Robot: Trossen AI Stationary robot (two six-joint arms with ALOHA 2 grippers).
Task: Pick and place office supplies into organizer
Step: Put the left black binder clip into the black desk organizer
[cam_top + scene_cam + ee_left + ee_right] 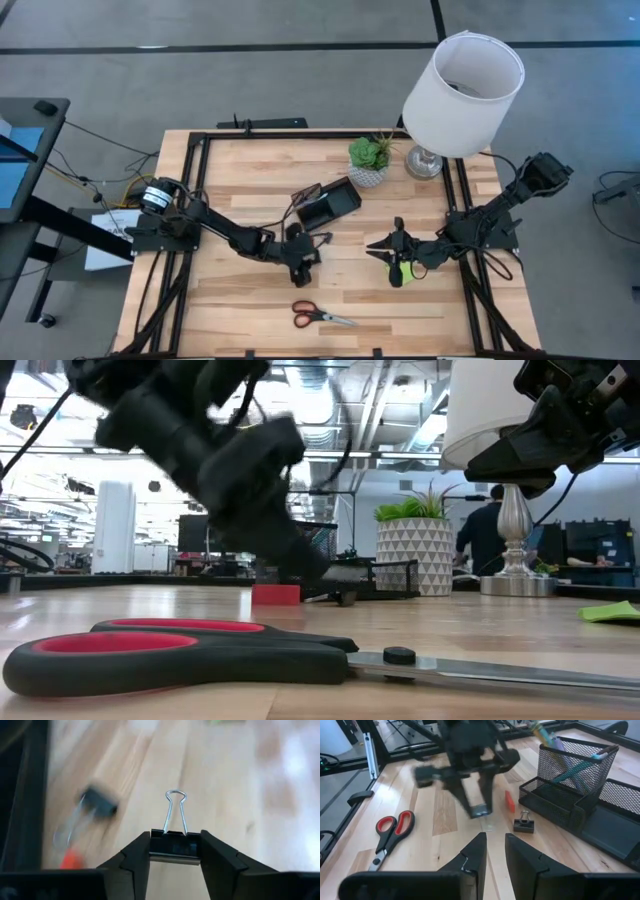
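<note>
My left gripper [300, 258] is at the table's middle, shut on a small black binder clip [174, 847]; it also shows in the right wrist view [479, 810]. A second binder clip [523, 824] and a small orange item [509, 801] lie on the table beside the black mesh organizer [328, 203], which holds pens [570, 767]. My right gripper [493, 845] is empty, its fingers a little apart, next to the lime-green sticky pad [401, 271]. Red-handled scissors [320, 316] lie flat near the front edge. My left gripper pinches the binder clip's black body [174, 851] between its two fingers, one on each end. The fingers slant down from the table's left. The clip's wire handles [175, 812] stick out past the fingertips. The clip is close over the table; whether it is clear, I cannot tell.
A white-shaded lamp [460, 95] and a small potted plant [368, 160] stand at the table's back, behind the organizer. Bare wood lies between the two grippers and to the left of the scissors. A person shows in the room beyond the table [485, 540].
</note>
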